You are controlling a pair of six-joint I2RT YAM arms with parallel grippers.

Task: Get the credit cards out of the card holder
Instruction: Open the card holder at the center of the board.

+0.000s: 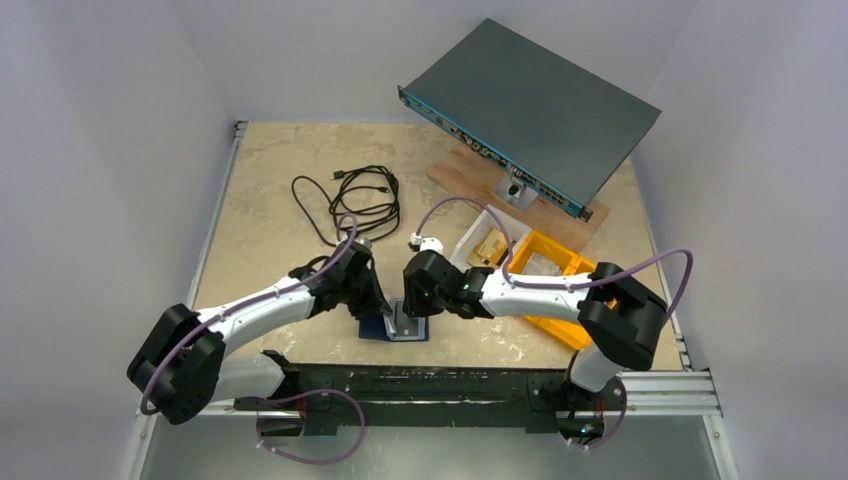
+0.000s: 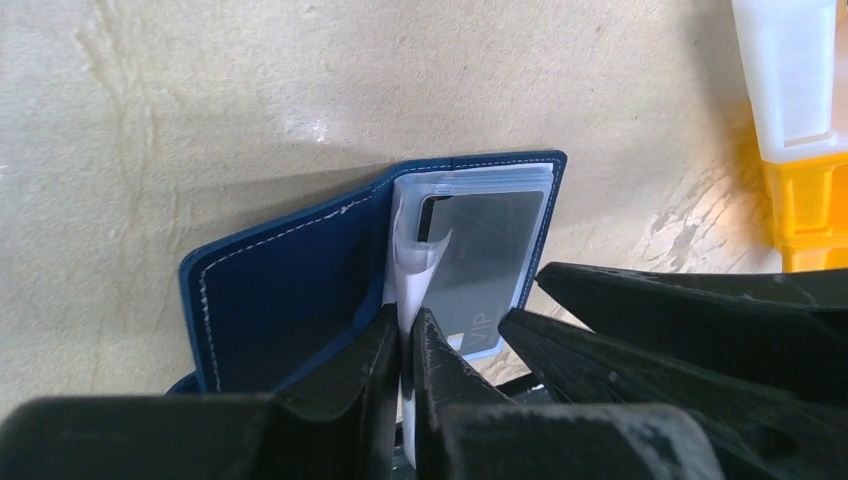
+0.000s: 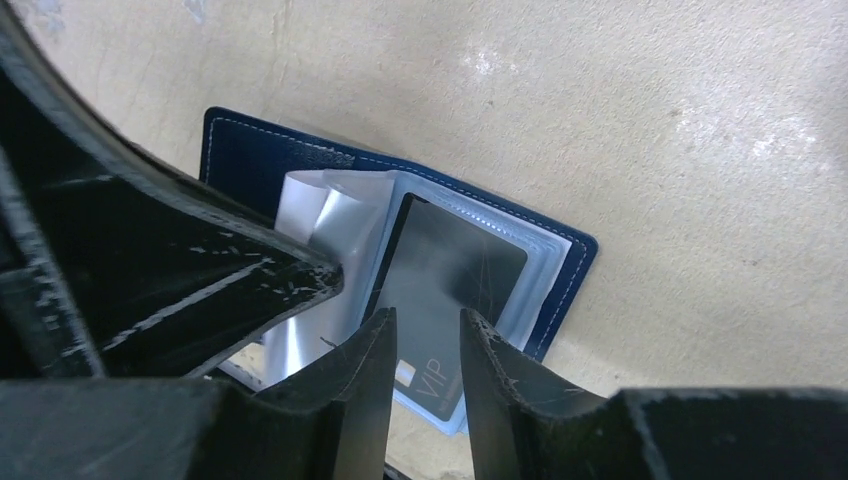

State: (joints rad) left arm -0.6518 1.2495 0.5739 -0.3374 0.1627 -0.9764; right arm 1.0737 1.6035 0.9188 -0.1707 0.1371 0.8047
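Observation:
The navy-blue card holder lies open on the table near the front edge, between both grippers. In the left wrist view its blue cover is spread to the left, with clear plastic sleeves and a dark grey "VIP" card inside. My left gripper is shut on a clear sleeve and holds it up off the card. My right gripper is open, its jaws a narrow gap apart just over the near end of the VIP card. The card sits in its sleeve in the holder.
Yellow bins and a white bin stand right of the grippers. A coiled black cable lies at the back left. A grey network switch leans over a wooden board at the back right. A black rail runs along the front edge.

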